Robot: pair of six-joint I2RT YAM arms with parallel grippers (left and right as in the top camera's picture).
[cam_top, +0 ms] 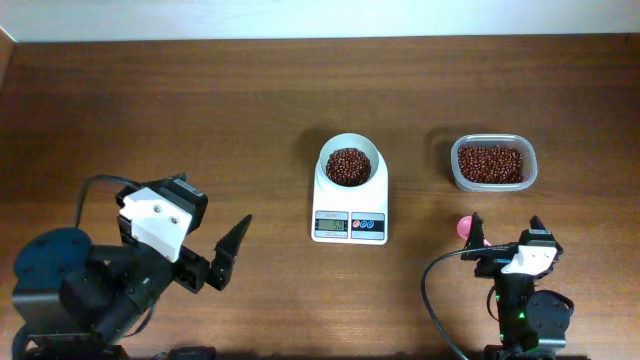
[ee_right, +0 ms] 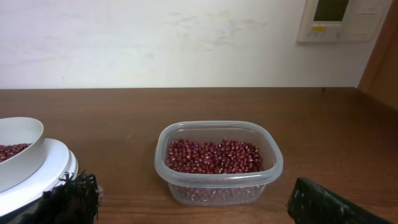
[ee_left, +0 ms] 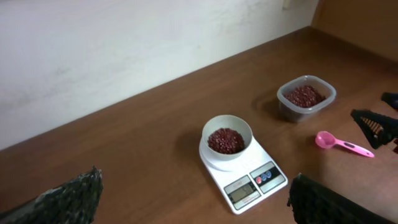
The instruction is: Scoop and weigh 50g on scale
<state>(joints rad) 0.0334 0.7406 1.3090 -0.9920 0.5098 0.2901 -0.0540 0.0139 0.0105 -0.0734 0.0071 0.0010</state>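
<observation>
Brown wooden table (cam_top: 200, 110), white wall (cam_top: 300, 15) behind, scale (cam_top: 349, 204) holding beans (cam_top: 349, 166) between left gripper (cam_top: 232, 250) and right gripper (cam_top: 506, 228), both spread wide, empty.

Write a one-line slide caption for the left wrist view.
Red-brown beans in the bowl of a digital kitchen scale; clear bean tub and pink measuring spoon alongside.

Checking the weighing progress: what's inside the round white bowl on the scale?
Small dark red-brown beans fill the round white bowl's middle; its floor beneath them is hidden.
</observation>
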